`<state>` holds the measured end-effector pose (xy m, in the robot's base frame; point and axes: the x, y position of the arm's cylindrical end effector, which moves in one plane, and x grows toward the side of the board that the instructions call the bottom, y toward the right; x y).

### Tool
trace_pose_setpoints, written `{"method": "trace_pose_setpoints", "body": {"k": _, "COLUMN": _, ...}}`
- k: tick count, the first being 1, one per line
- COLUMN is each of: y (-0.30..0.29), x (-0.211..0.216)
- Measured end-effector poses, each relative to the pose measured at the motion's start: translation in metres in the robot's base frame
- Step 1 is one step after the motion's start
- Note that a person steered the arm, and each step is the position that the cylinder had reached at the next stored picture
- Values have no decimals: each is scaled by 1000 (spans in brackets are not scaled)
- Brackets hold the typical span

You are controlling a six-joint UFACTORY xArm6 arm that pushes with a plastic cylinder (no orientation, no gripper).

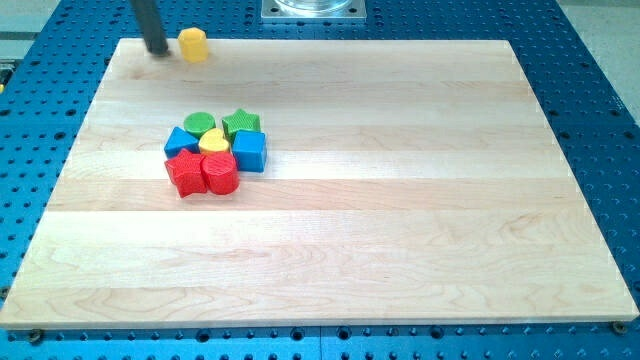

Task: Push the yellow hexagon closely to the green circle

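Standing straight up at the far left corner of the wooden board (400, 250), the rod's tip (158, 49) holds nothing. Just beside it sits the yellow hexagon (193, 45), well apart from the green circle (199, 123). Blue metal (600, 120) surrounds the board.

Hexagon (193, 45) at board's (400, 250) top-left edge; my tip (157, 49) just left; circle (199, 123) in cluster below.

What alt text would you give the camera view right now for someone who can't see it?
My tip sits just left of the yellow hexagon at the wooden board's top-left edge. The green circle lies lower down, in a tight cluster with green, blue, yellow and red blocks.
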<state>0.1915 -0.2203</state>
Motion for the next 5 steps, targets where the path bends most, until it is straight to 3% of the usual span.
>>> {"method": "trace_pose_setpoints", "body": {"k": 1, "y": 53, "x": 6}}
{"method": "trace_pose_setpoints", "body": {"k": 2, "y": 60, "x": 104}}
{"method": "trace_pose_setpoints", "body": {"k": 3, "y": 48, "x": 95}}
{"method": "trace_pose_setpoints", "body": {"k": 4, "y": 42, "x": 45}}
{"method": "trace_pose_setpoints", "body": {"k": 5, "y": 80, "x": 37}}
